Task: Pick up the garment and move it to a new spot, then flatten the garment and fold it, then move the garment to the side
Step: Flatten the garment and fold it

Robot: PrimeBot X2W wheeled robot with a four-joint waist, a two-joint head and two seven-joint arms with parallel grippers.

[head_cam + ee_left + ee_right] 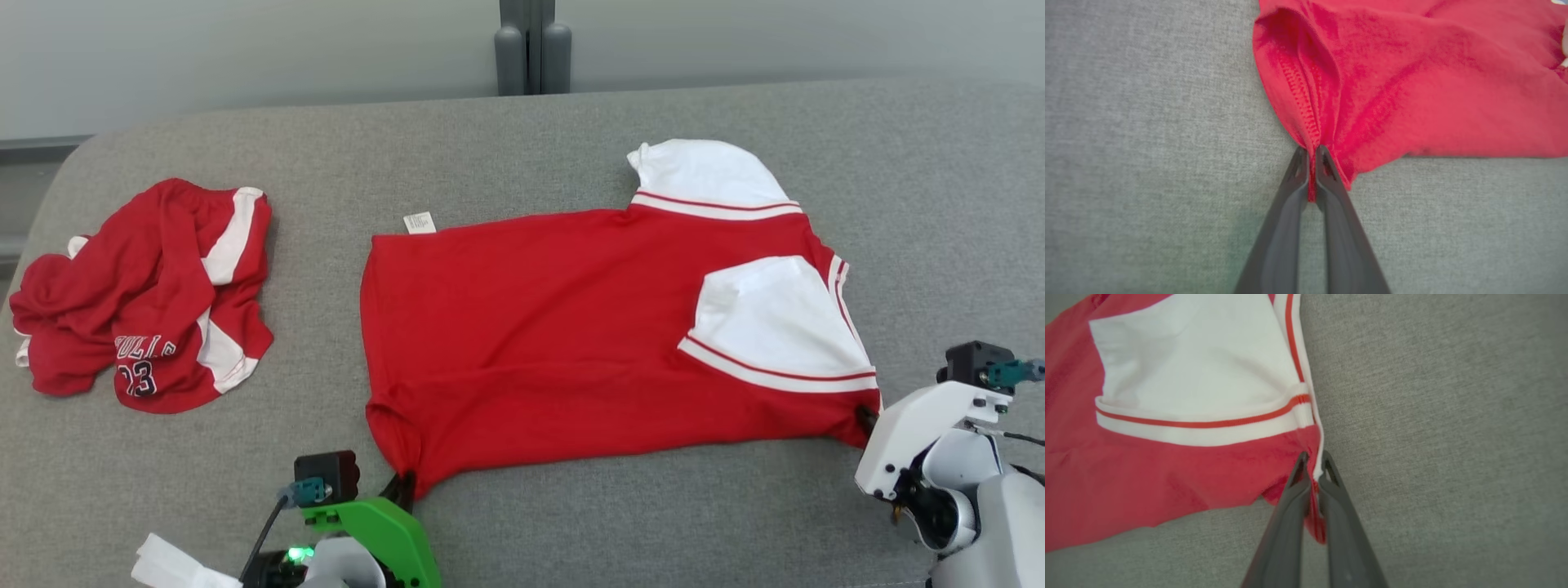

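A red garment [555,343] with white sleeves lies spread flat on the grey surface, neck end to the right. My left gripper [402,487] is shut on its near left hem corner; in the left wrist view red hem cloth [1311,179] is pinched between the dark fingers [1290,212]. At the near right corner by the white-trimmed edge, my right gripper [865,418] is also shut on the garment, and the right wrist view has red fabric [1314,498] clamped between its fingers [1339,514] below the white sleeve [1200,367].
A second red and white garment [151,294] with printed numbers lies crumpled at the far left. The grey padded surface [571,523] reaches a wall at the back, where a grey post [532,45] stands. Bare grey cloth runs along the near edge.
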